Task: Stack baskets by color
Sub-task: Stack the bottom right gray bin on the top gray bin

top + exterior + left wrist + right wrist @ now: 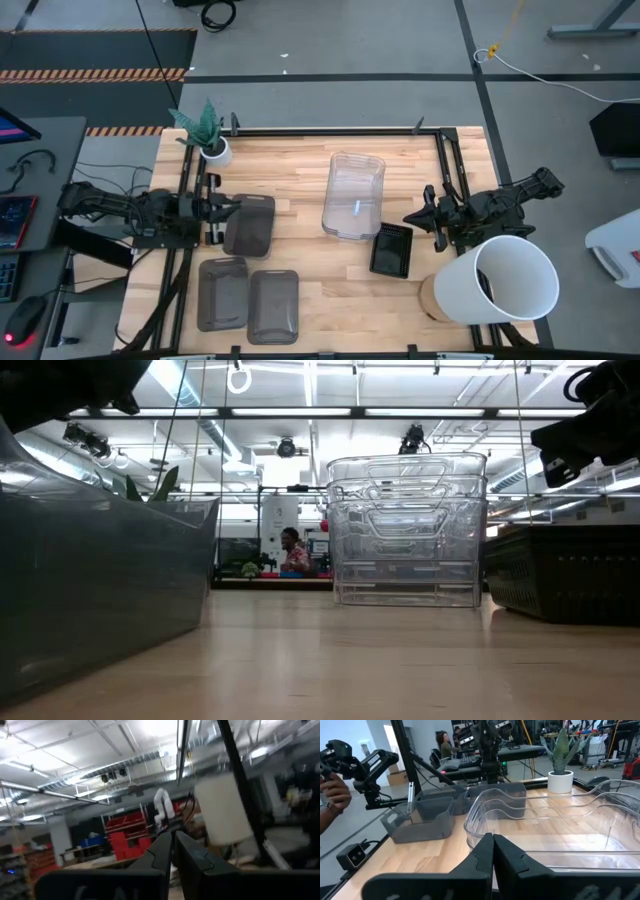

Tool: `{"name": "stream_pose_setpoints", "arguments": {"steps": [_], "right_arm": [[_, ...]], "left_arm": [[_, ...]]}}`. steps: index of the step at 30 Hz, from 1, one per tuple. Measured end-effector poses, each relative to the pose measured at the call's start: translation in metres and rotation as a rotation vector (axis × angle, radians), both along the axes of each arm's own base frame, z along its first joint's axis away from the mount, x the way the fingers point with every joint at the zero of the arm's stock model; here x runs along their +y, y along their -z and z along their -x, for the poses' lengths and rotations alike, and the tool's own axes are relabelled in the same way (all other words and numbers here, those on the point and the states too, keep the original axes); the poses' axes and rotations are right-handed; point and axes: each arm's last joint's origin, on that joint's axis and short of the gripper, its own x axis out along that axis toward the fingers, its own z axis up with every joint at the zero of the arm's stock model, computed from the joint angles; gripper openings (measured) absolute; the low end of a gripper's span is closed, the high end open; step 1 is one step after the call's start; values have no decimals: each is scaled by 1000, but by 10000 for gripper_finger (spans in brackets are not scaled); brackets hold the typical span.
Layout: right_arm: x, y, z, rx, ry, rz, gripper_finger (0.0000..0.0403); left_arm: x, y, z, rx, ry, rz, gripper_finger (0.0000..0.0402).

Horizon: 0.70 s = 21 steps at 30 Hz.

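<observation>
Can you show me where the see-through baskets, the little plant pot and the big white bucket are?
clear basket stack (354, 195), high view, on its see-through bottom.
white plant pot (216, 152), high view, on its rim.
white bucket (462, 285), high view, on its outer side wall.

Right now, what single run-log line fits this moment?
clear transparent plastic baskets: stacked mid-table | three smoky grey plastic baskets: unstacked | left gripper: shut, empty | right gripper: shut, empty
</observation>
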Motion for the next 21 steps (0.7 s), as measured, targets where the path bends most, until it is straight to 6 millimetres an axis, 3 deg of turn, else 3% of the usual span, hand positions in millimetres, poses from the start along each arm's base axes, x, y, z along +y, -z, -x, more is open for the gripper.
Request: {"name": "stream_pose_setpoints", "arguments": {"steps": [7,9,15,21], "right_arm": [[0,0,0,0,-9,0,14],[0,0,0,0,-9,0,14],[0,0,0,1,-9,0,16],[0,0,0,0,-9,0,16]], "left_arm": [[0,0,-1,1,61,152,31],[1,2,-5,68,30,221,25],[-1,-20,-27,309,-12,394,11],[-25,-32,-57,528,116,481,16]]}}
